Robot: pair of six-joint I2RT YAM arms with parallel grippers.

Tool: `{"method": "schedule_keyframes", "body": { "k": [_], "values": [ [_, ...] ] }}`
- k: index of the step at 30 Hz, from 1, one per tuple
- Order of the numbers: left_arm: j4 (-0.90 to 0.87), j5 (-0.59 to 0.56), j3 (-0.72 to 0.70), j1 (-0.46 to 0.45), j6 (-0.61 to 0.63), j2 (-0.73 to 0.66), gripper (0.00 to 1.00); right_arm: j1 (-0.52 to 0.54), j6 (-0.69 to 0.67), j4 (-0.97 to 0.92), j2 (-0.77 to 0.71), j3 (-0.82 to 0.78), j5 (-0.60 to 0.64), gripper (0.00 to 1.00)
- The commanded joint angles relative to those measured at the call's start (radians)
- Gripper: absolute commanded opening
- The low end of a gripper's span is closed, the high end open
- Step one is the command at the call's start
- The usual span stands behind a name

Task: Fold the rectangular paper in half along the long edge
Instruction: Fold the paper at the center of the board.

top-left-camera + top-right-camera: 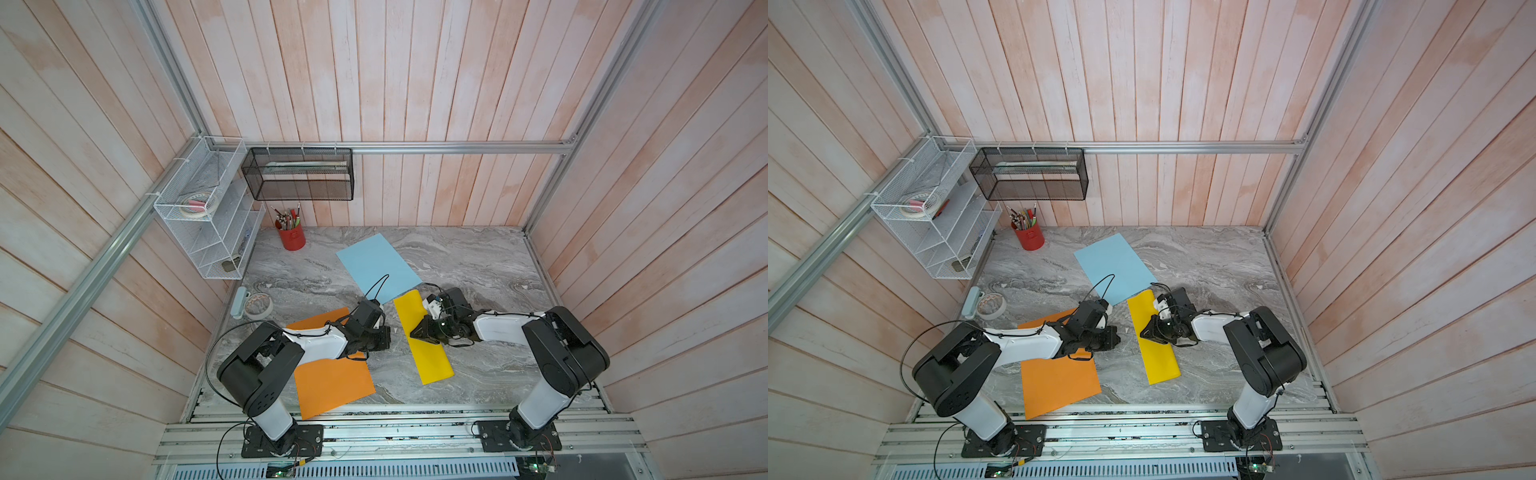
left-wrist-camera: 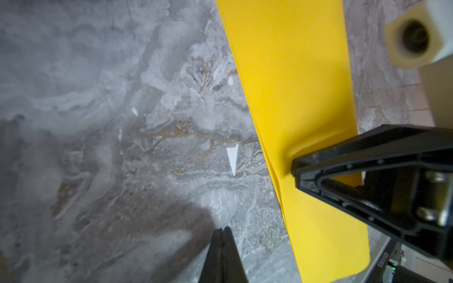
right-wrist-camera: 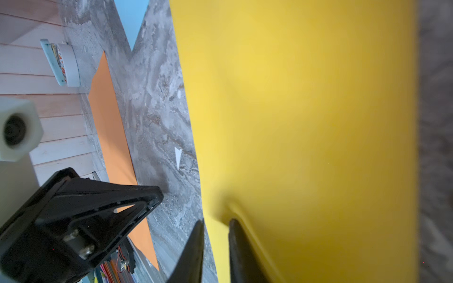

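Observation:
The yellow paper (image 1: 430, 357) (image 1: 1160, 361) lies on the marble table as a long narrow strip, doubled over lengthwise. My right gripper (image 1: 411, 333) (image 1: 1141, 332) (image 3: 215, 221) is low at the middle of the strip's left long edge. Its jaws are slightly open and straddle that edge. One fingertip (image 3: 236, 227) presses a dimple into the yellow paper (image 3: 306, 122), the other is over bare marble. My left gripper (image 1: 388, 336) (image 1: 1118, 334) (image 2: 222, 229) is shut and empty, over the table just left of the yellow paper (image 2: 294, 73), not touching it.
An orange sheet (image 1: 332, 382) lies under the left arm and a blue sheet (image 1: 378, 268) lies behind the yellow strip. A small white paper scrap (image 2: 232, 159) sits between the grippers. A red pencil cup (image 1: 292, 237), a tape roll (image 1: 258, 306) and wall racks (image 1: 208, 216) stand at the back left.

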Motion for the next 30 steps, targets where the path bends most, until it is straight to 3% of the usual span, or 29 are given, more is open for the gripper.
{"method": "schedule_keyframes", "body": {
  "k": [1,6,14,30],
  "values": [
    [0.04,0.028,0.047,-0.001,-0.008,0.011,0.0,0.004,-0.008,-0.031,0.013,-0.014,0.024,0.12],
    [0.145,0.095,0.068,-0.001,-0.043,0.037,0.0,0.005,-0.011,-0.032,0.03,-0.014,0.024,0.02],
    [0.266,0.176,0.088,-0.01,-0.094,0.126,0.0,0.005,-0.011,-0.029,0.049,-0.014,0.019,0.0],
    [0.243,0.163,0.123,-0.034,-0.084,0.202,0.0,0.004,-0.012,-0.026,0.06,-0.015,0.012,0.0]
  ]
}}
